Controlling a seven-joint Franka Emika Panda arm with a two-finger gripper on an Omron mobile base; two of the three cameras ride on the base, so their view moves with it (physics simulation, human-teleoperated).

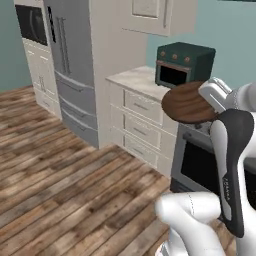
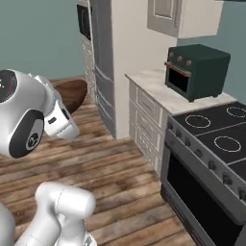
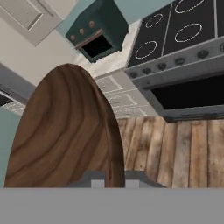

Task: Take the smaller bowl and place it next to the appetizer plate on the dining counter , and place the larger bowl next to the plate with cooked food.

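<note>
The smaller bowl [image 1: 187,102] is dark brown wood with clear grain, and it is held up in the air, tilted on its side. My gripper [image 3: 114,180] is shut on its rim. In the hand view the bowl [image 3: 61,131] takes up the left half, with its edge running down between my fingertips. From the right base view the bowl [image 2: 72,93] sticks out behind the white hand, over the wooden floor. The larger bowl, the appetizer plate, the plate with cooked food and the dining counter are out of view.
A dark green toaster oven [image 1: 184,65] stands on a marble worktop over white drawers [image 1: 140,125]. A black stove [image 2: 216,139] is to its right and a steel fridge [image 1: 70,60] to its left. Open wooden floor [image 1: 65,185] lies in front.
</note>
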